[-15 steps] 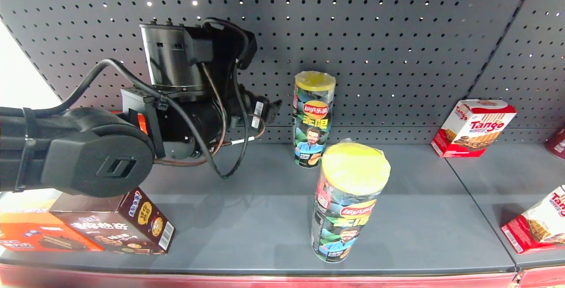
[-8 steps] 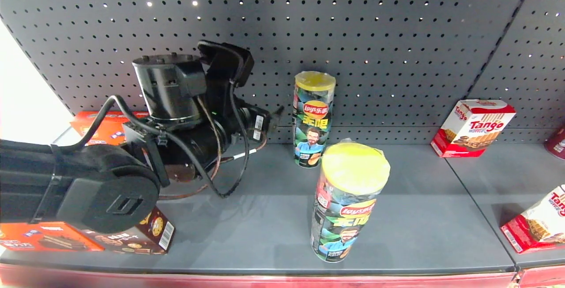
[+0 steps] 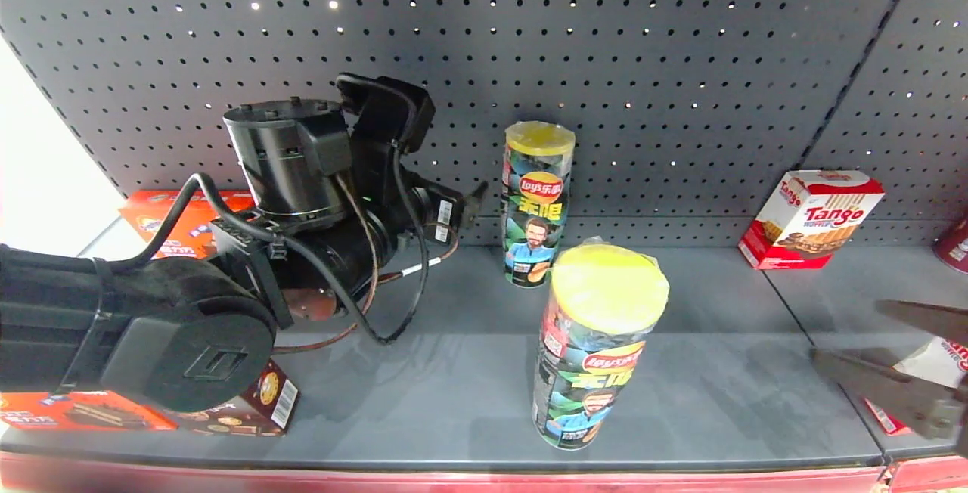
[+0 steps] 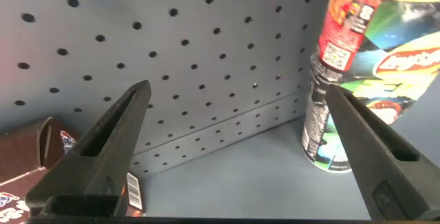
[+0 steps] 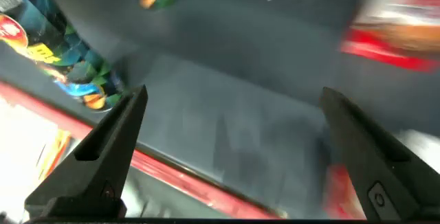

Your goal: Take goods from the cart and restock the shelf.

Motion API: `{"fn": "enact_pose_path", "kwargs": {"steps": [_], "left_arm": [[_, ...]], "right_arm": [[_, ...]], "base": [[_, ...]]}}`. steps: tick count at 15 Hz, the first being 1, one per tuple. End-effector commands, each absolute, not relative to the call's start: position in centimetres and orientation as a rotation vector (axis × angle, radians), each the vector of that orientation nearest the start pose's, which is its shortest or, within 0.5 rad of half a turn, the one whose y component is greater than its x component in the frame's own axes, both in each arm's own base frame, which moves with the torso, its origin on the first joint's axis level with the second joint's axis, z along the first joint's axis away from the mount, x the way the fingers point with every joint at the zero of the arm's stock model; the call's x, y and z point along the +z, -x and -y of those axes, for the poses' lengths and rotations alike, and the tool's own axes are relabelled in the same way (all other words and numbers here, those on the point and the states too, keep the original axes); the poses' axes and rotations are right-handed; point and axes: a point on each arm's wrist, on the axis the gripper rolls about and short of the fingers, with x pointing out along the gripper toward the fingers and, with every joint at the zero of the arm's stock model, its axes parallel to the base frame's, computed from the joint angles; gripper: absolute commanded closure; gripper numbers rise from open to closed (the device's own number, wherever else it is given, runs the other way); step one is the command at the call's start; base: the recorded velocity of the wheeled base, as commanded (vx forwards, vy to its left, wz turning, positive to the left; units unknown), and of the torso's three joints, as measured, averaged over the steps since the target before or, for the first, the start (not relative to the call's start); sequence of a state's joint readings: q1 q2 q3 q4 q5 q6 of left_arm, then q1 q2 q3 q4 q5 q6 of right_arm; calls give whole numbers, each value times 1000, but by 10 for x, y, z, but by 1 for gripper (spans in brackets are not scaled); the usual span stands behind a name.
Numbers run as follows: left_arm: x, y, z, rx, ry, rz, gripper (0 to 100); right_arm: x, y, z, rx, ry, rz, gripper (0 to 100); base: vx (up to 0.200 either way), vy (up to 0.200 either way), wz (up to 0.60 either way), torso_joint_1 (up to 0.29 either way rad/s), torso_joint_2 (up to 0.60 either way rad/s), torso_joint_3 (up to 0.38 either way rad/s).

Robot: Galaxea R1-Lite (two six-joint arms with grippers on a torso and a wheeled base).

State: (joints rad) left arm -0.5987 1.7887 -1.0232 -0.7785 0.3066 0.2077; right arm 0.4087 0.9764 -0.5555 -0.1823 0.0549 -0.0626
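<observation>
So your grey shelf (image 3: 454, 372) with the pegboard back (image 3: 681, 62) took up most of the scene. Your left arm (image 3: 189, 327) was the big thing on it, stretched in from the left over the shelf. The left gripper (image 4: 235, 93) sat near the pegboard, just left of the back chip can (image 3: 537, 206). Its fingers were spread wide with nothing between them, and the can was off to the side of one finger, not touching.

The right gripper (image 3: 847, 333) poked in at the lower right, over the front edge of the shelf. Its fingers were apart too and held nothing.

The front chip can (image 3: 597, 342) stood upright near the front edge, yellow lid up, well clear of both grippers. The back one was upright against the pegboard, straight behind it.

A red and white wafer box (image 3: 809, 217) sat tilted at the back right, and a second wafer box (image 3: 941, 361) sat partly behind the right gripper. On the left, a dark brown box (image 3: 249, 402) and an orange box (image 3: 68, 410) sat by the front edge under your arm, with another orange box (image 3: 170, 213) at the back.
</observation>
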Motion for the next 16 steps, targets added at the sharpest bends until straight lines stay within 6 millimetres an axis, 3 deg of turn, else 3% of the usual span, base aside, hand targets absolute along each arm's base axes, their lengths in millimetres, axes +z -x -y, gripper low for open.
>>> {"fn": "enact_pose_path", "kwargs": {"steps": [1,7,16], "left_arm": [[227,-289,186,-279,-201,39,0],[230,-281,175,-257,-202,38,0],[231,-285,169,-238,-200,40,0]], "right_arm": [[201,-158,-92,584,167,-377,0],[186,-173,-115,597,233,-440,0],[182,-168,-129,642,261,-453,0]], "base": [[0,0,0,0,0,0],[0,0,0,0,0,0],[0,0,0,0,0,0]]}}
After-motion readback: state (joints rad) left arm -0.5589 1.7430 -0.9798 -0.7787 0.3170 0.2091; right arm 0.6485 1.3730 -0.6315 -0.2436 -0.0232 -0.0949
